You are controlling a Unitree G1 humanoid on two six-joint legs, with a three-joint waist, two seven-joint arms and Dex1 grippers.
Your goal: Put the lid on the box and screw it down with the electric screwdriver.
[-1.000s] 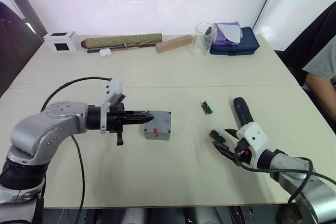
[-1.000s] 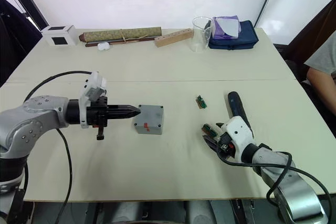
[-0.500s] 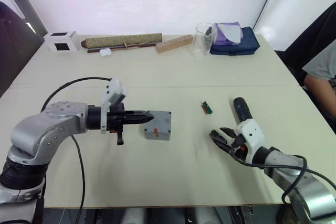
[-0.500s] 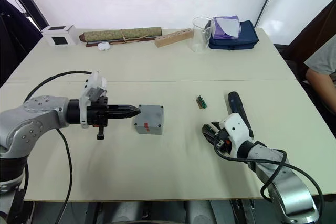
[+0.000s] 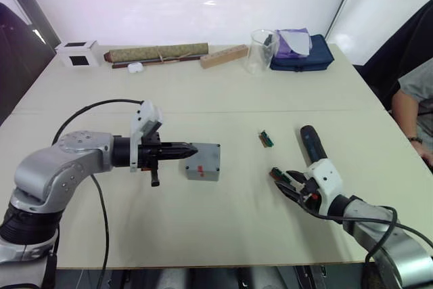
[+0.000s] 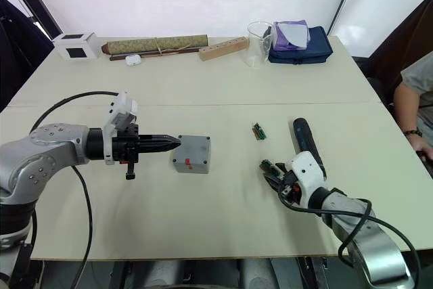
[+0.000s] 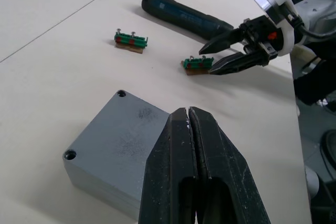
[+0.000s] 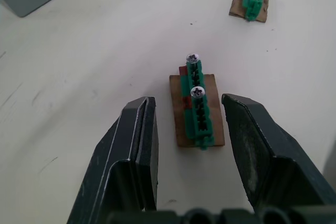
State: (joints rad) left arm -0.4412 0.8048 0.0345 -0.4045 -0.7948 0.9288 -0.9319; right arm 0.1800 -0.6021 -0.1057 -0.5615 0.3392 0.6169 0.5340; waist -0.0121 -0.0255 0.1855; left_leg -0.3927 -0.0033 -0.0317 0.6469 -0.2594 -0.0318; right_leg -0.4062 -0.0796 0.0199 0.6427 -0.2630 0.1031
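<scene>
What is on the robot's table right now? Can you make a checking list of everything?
Surface: pale beige table, seam across the middle.
Job's things: grey square metal box with the lid lying on it, corner holes showing; thick black electric screwdriver lying flat, apart from the box.
Clutter: two small green screw holders; white cube with black square; rolled mat; wooden block; clear cup; blue pouch.
Grippers: left gripper shut, beside the box; right gripper open, straddling one holder.
Cables: black cable looping over the left arm; another on the right arm.
Surroundings: a person's arm at the table's right edge.
</scene>
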